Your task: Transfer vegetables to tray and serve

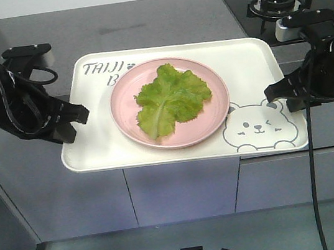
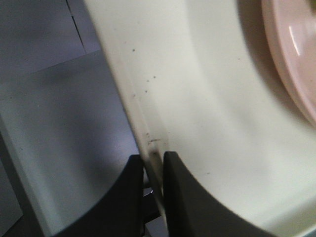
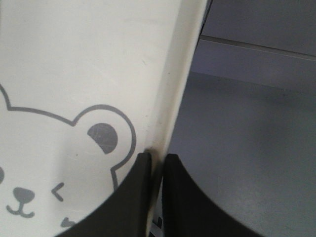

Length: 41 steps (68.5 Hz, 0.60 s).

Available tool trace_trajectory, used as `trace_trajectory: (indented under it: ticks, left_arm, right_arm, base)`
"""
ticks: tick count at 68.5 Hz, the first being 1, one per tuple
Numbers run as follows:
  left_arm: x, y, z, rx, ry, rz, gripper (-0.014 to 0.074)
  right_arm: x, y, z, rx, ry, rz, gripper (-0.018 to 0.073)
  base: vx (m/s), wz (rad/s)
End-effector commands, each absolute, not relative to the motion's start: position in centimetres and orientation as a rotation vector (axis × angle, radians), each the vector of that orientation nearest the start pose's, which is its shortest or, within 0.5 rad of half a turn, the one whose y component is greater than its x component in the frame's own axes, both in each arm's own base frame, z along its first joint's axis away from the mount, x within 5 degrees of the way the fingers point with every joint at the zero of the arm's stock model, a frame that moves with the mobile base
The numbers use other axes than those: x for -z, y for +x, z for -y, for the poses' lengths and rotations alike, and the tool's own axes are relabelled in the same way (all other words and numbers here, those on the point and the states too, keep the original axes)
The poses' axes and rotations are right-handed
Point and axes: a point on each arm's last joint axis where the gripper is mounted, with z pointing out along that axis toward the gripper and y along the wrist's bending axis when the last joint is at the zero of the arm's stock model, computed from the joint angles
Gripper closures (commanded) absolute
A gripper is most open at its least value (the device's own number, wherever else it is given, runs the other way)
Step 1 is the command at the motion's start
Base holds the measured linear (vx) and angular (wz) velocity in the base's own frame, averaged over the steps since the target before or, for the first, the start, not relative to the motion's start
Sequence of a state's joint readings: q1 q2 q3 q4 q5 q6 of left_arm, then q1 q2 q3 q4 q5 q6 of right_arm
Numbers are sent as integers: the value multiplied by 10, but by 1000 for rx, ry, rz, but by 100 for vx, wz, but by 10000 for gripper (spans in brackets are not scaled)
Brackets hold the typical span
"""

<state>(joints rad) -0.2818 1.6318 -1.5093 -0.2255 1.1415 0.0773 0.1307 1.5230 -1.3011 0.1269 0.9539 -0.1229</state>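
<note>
Ruffled green lettuce leaf (image 1: pixel 171 99), pale rib, on pink plate (image 1: pixel 127 99) on cream tray (image 1: pixel 246 63) — lettering "TAIJI B", winking bear (image 1: pixel 256 125) — left hand (image 2: pixel 154 158) and right hand (image 3: pixel 157 158) clamp its rim.

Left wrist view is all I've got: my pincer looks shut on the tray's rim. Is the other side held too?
Observer: Yes. The right pincer is shut on the tray rim, right beside the bear drawing.
Operator: Is the lettuce aboard? I only see a plate's edge.
Observer: The lettuce leaf lies on the pink plate, which sits mid-tray.
Operator: Where's the tray relative to the counter?
Observer: Its near part shows in front of the cabinet doors, so it seems to be out past the front edge of the counter.
</note>
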Motion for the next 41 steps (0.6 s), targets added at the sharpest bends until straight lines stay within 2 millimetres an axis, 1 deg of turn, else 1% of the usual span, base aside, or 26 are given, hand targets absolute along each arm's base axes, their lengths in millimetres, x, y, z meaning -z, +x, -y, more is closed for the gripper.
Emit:
trace_trajectory:
  ticks: [1, 41]
  left_arm:
    - [-368, 313, 129, 551, 420, -2538, 602]
    - [-368, 313, 129, 551, 420, -2538, 602]
  right_arm:
    - [-341, 310, -62, -259, -312, -2512, 565]
    - [-341, 310, -62, -259, -312, -2512, 565]
  base:
    - [1, -14]
    - [2, -8]
